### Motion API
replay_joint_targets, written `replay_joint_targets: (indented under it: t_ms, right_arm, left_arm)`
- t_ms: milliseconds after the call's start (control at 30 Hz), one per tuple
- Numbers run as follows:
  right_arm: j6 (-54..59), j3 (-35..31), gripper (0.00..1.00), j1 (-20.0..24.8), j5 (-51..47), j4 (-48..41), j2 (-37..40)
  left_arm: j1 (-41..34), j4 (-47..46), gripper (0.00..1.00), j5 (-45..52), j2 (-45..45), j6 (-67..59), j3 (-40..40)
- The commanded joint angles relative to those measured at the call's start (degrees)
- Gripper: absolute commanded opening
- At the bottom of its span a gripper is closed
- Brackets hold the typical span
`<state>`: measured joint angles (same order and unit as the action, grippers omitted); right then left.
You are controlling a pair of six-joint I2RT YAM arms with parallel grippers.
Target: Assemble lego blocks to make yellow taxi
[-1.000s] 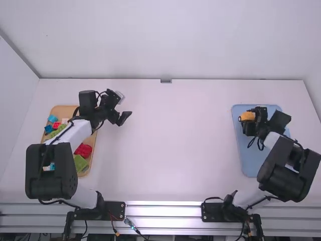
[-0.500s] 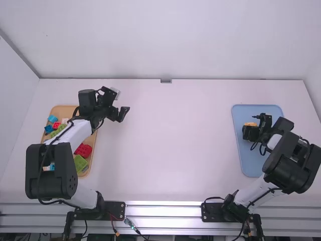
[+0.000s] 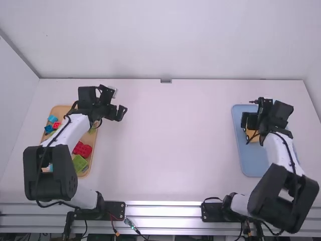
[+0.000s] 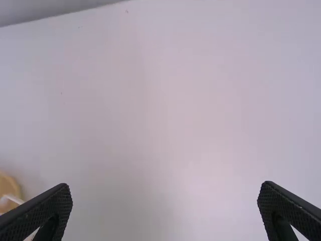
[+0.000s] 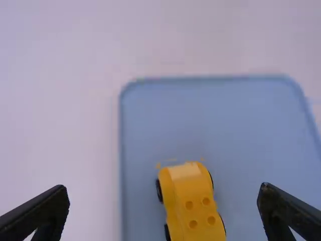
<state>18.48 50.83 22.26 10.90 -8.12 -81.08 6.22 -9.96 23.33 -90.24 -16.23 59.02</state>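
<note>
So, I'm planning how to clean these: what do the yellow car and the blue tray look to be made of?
The yellow car: probably smooth moulded plastic, from its even colour and round studs or holes. The blue tray: likely matte plastic, its flat blue showing no grain; coated metal is possible.

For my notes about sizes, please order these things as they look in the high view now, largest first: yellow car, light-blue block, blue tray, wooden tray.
1. Blue tray and wooden tray: too alike to rank, both partly hidden
2. Yellow car, partly hidden
3. Light-blue block
</note>
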Motion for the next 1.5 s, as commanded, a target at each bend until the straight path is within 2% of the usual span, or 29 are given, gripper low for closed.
replay_joint_targets:
  t_ms: [0,267,500,633,767,1000,1133,1467]
  right_arm:
    - [-0.63,1.55,0.99,-3.1,-0.68,-1.6,4.68]
    - [0.72,1.73,0.99,-15.34,-0.68,-2.29,17.81]
    - [-0.21,0.03,0.96,-22.05,-2.38,-0.53,25.11]
    - [-3.21,-2.97,0.91,-22.26,-5.37,2.47,28.1]
    - [-5.68,-5.44,0.87,-22.26,-7.84,4.94,30.58]
    - [-13.24,-13.0,0.73,-22.26,-10.9,8.12,38.14]
    - [-18.48,-18.37,0.64,-22.26,-10.9,8.12,43.51]
    - [-18.48,-31.1,0.42,-22.26,-10.9,8.12,56.23]
  left_arm:
    - [-1.44,-1.62,0.99,2.58,4.2,0.28,3.52]
    - [-1.31,-4.66,0.99,14.84,13.49,0.33,7.48]
    - [-2.99,-2.3,0.96,13.05,19.58,2.03,5.82]
    - [-5.88,0.6,0.91,10.16,22.47,4.92,2.92]
    - [-6.22,2.93,0.87,7.82,24.81,7.26,0.59]
    - [-6.22,9.96,0.75,0.79,31.84,14.29,-6.44]
    - [-6.22,9.96,0.66,-4.23,36.86,16.23,-11.46]
    - [-6.22,9.96,0.44,-16.67,49.31,16.23,-23.91]
